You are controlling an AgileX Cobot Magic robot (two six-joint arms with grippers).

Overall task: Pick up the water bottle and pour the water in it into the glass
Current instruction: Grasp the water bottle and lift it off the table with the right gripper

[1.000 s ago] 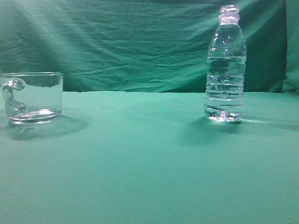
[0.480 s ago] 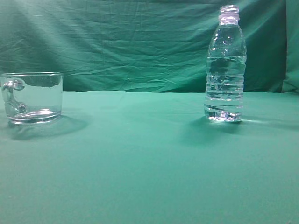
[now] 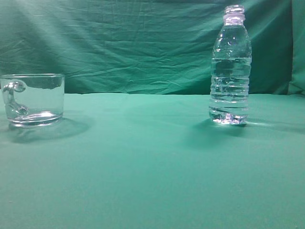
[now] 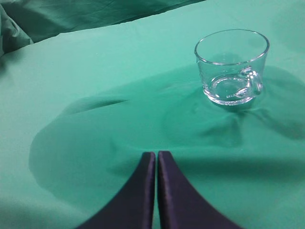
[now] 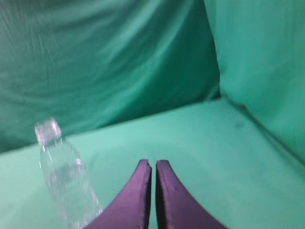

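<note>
While neither arm shows in the exterior view, two clear vessels stand well apart on a desk [image 3: 152,162] covered in green cloth, with a wrinkled green backdrop [image 3: 124,43] hanging behind.

On the right side of that view stands the water bottle [image 3: 229,67], upright, tall, clear plastic with ribs around its lower body and an uncapped threaded neck. The water [image 3: 229,86] fills most of it and is colourless.

On the far left sits the glass [image 3: 32,100], a short, wide, clear mug with a thick base. Its curled handle faces the camera on the mug's left side. It appears empty.

The left wrist view looks down over the left claw [image 4: 156,157], whose two dark fingers lie pressed together, gripping nothing. Ahead and to the right of the fingertips, apart from them, the glass stands upright on the cloth, its handle turned toward the camera.

The right wrist view is blurred. The right claw [image 5: 153,166] also has its dark fingers together, with only a thin seam between them, and holds nothing. The water bottle stands to the left of the fingers, untouched, well in front of the backdrop.
</note>
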